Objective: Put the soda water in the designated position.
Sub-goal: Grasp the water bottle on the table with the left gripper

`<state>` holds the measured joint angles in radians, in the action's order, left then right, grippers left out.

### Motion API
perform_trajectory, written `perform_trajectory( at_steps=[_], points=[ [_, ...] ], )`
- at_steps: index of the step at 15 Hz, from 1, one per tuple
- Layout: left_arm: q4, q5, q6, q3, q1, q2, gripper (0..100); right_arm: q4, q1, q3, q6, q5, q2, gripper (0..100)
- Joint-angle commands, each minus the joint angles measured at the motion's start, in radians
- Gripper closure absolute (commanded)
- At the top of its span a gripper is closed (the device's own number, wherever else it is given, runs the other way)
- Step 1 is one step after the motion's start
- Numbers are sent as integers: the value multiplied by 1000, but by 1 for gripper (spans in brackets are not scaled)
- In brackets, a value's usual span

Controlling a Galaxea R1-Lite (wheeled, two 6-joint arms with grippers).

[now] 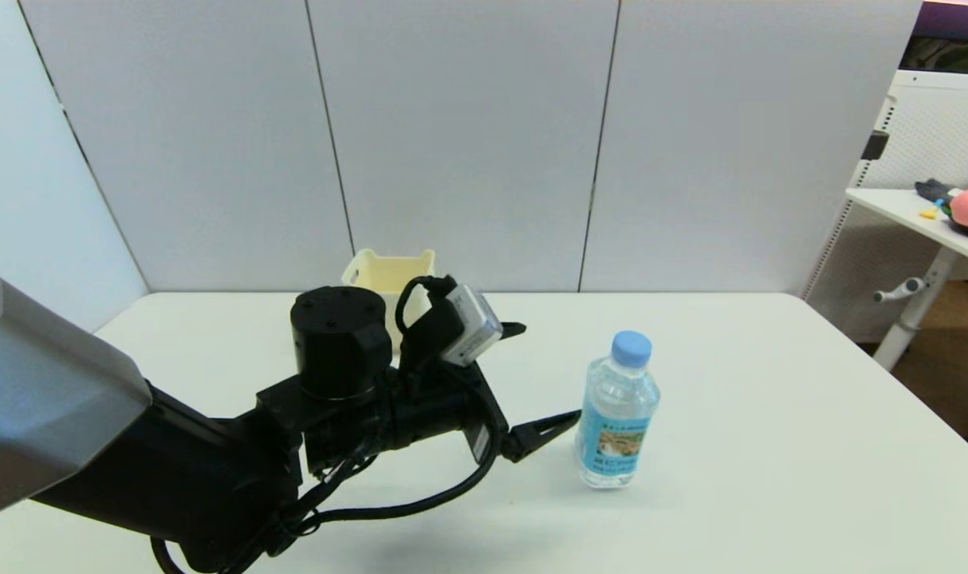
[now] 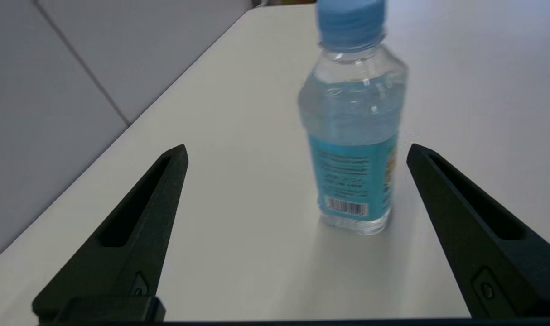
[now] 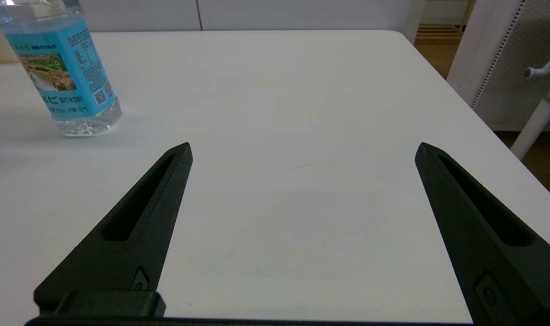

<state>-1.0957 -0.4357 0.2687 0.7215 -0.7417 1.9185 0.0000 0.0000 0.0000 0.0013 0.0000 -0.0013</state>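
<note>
Clear plastic soda water (image 1: pixel 616 410) with its light-blue cap stands upright on the white tabletop (image 1: pixel 771 446), roughly mid-depth and a bit toward the right edge, well apart from the cream bin (image 1: pixel 388 279) at the back edge. Left hand (image 1: pixel 548 375) is at bottle height just beside it, released: fingers spread wide, nothing between them touching. In the left wrist view the bottle (image 2: pixel 353 127) sits ahead of the left hand (image 2: pixel 297 151), off-centre toward one finger (image 2: pixel 474 217) and beyond both fingertips, so no contact as far as I can tell. In the head view the near finger tip is right next to the label; can't say whether it touches. Right hand (image 3: pixel 302 149) is out of the head view, low over the tabletop near the right edge, also released and holding nothing; its camera catches the bottle (image 3: pixel 66 77) off to one side. No marker for the designated position anywhere, just bare tabletop. Judgement: either pre-grasp approach or just after release; a single moment doesn't settle which. If it's approach, next move needs the left hand recentred so the bottle sits midway between the fingers, pushed forward until the body is inside the span, then clenched on the label zone, below the shoulder. Risk: off-centre closing nudges or tips it, since it's narrow-based and tall.
</note>
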Motion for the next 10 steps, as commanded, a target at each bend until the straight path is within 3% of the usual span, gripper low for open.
perform_trajectory(
  at_steps=[1, 10],
  points=[
    [-35, -93, 0, 4, -15, 40, 0, 0, 0, 0, 0, 0, 1, 0],
    [-115, -95, -66, 167, -51, 226, 0, 0, 0, 0, 0, 0, 1, 0]
  ],
)
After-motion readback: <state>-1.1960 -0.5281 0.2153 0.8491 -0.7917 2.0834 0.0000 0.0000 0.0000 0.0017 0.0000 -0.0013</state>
